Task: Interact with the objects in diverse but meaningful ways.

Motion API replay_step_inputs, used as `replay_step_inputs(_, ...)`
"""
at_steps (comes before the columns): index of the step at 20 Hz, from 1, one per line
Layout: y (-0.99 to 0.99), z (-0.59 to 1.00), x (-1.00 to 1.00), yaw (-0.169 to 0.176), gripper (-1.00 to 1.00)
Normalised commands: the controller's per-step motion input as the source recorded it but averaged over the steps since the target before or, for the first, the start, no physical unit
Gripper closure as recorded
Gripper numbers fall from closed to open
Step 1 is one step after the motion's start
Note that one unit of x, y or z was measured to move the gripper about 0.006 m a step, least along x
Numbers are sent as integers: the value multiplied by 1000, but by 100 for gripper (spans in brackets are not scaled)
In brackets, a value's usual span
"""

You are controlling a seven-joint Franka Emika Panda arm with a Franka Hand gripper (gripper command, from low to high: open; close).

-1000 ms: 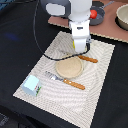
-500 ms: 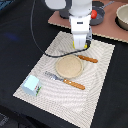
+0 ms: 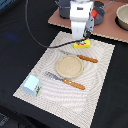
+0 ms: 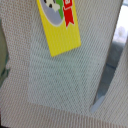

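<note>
A flat yellow packet point(image 3: 82, 45) lies on the woven placemat point(image 3: 100, 75) near its far edge. It also shows in the wrist view point(image 4: 57, 25), flat on the mat. My gripper point(image 3: 80, 36) hangs just above it and is open and empty; one grey finger point(image 4: 107, 75) shows well off to the side of the packet. A light-blue boxy carton point(image 3: 32, 85) stands at the mat's near corner on the exterior view's left. A dark grey pan point(image 3: 100, 15) with something red point(image 3: 95, 12) sits behind the arm, partly hidden. The white utensil is out of view.
A tan round plate point(image 3: 69, 66) lies mid-mat, with an orange-handled knife point(image 3: 82, 58) on its far side and an orange-handled fork point(image 3: 67, 81) on its near side. A brown board point(image 3: 112, 27) lies beyond the mat, with a bowl point(image 3: 122, 15) on it.
My gripper has lifted almost straight up. The yellow packet, hidden under it a second ago, now shows on the mat.
</note>
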Motion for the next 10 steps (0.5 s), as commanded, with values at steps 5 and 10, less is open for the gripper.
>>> replay_step_inputs(5,-136,198,-213,-65,-100)
replay_step_inputs(10,-374,222,-191,-34,-100)
